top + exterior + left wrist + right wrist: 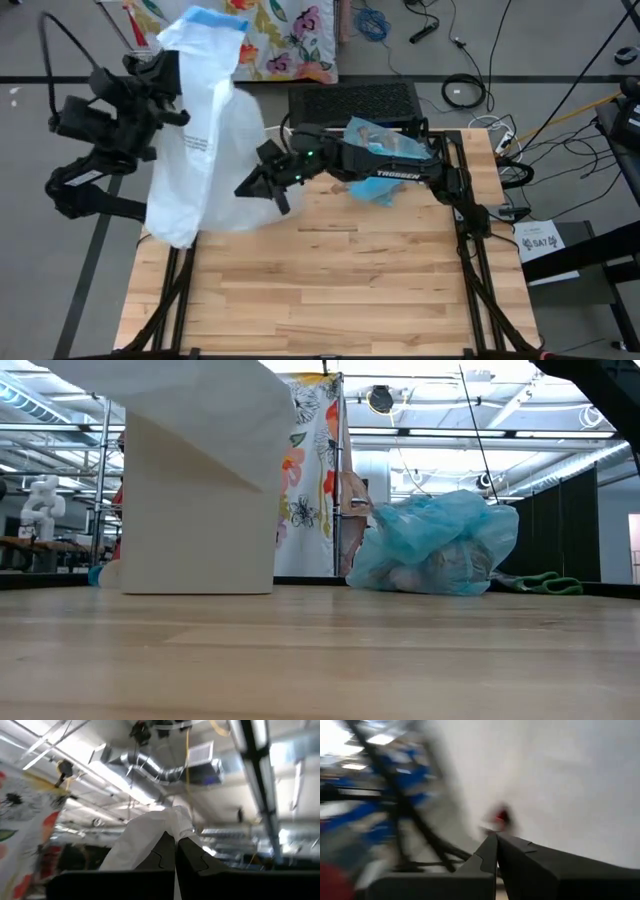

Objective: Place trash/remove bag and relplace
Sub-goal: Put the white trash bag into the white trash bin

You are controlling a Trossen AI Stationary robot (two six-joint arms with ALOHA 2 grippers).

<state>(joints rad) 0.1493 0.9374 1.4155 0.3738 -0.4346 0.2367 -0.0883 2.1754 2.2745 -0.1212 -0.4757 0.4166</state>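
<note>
A large white bag (205, 140) with a blue hem (215, 18) hangs at the table's far left. Its lower end (195, 582) hangs above the wood. My left gripper (176, 840) is shut on it high up, pointing slantwise upward. My right gripper (248, 186) reaches level from the right and stands shut at the white bag's right side (560, 780). The light-blue bag (385, 148) sits on the table at the far side, under the right arm. It is bunched shut, with crumpled trash showing through it (435, 550). My left gripper pinches a bunched fold of the white bag (172, 822) between its two fingers. The fingers slant upward, and the plastic rises past their tips. The rest of the bag hangs slack, with its lower end clear of the table. My right gripper's shut tips are right at the white bag's side; whether they touch it I cannot tell.
A flat black object (350, 100) lies at the table's far edge behind the right arm. A floral cloth (290, 40) hangs beyond it. Cables and a power strip (505, 140) crowd the far right corner. The near half of the wooden table (340, 290) is bare.
</note>
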